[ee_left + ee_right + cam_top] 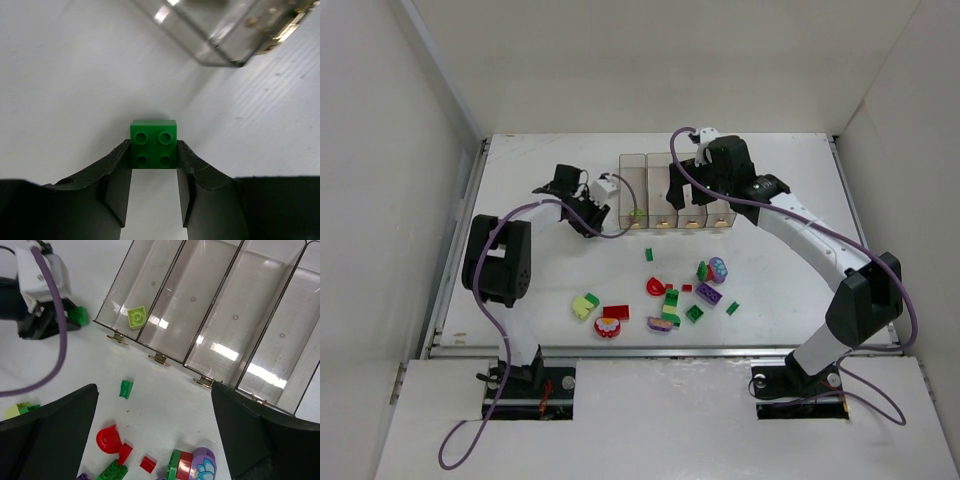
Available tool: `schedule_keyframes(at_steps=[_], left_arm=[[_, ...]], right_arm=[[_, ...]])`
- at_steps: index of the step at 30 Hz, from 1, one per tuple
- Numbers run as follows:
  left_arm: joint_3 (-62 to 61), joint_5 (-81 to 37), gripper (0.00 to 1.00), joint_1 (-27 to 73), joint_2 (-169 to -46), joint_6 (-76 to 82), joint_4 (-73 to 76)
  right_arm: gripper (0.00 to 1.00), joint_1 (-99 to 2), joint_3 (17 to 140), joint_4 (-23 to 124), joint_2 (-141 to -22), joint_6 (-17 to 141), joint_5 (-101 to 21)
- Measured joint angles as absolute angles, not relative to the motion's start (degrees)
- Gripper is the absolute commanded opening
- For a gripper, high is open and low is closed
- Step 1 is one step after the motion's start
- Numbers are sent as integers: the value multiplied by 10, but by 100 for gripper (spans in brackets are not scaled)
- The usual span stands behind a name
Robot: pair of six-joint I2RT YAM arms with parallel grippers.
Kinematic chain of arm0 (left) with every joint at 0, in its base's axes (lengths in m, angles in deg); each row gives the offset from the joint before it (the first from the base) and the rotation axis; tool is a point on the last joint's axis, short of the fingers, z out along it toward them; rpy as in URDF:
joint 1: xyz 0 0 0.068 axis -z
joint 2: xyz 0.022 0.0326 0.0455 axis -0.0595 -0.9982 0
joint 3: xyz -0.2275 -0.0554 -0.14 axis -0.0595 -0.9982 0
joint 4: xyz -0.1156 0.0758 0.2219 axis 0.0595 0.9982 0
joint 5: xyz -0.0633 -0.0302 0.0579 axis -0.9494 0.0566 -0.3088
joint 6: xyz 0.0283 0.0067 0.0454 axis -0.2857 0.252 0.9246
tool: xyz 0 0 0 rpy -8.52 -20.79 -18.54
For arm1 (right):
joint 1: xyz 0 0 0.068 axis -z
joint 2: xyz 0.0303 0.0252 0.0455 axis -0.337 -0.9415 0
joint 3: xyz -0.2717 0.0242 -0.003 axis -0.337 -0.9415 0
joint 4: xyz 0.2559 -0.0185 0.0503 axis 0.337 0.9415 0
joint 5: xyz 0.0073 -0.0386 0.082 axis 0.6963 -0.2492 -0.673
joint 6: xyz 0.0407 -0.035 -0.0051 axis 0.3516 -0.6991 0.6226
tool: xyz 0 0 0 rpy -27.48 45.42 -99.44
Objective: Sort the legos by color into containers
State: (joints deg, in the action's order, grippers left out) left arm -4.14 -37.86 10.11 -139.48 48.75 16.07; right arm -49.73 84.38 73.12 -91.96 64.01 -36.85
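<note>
Now the left end effector point(153, 152) pinches a green brick point(153, 140) just beside the bins point(220, 295); the right end effector point(155, 390) hovers spread above them, a yellow-green brick point(136, 317) in the leftmost.

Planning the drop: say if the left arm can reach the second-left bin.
Likely yes: left gripper, holding the green brick, is close by; that bin is empty, right arm hovers further right.

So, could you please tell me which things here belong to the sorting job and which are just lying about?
Job: four clear bins; yellow-green lego in the end one; green brick in left pincer; loose legos.
Not the job: purple cables; white walls.
</note>
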Motion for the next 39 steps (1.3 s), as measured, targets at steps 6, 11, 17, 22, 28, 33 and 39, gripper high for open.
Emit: schedule_keyframes(at_steps=[6,11,17,22,28,33,39], left_arm=[[70,-368,0,67,-1395,475,201],[245,-383,0,131,-1429,422,179],[287,-409,10,232,-1479,390,132],[285,-411,18,258,-1534,374,130],[282,-398,28,253,-1543,362,138],[282,-399,55,251,-1543,362,148],[281,-390,94,251,-1543,362,168]], right_arm=[[100,-489,844,731,-920,671,-346],[100,-452,844,734,-920,715,-307],[100,-420,842,748,-920,747,-265],[100,-420,819,758,-918,753,-254],[100,-420,800,766,-908,755,-252],[100,-421,791,766,-882,755,-253],[100,-430,790,768,-865,747,-249]])
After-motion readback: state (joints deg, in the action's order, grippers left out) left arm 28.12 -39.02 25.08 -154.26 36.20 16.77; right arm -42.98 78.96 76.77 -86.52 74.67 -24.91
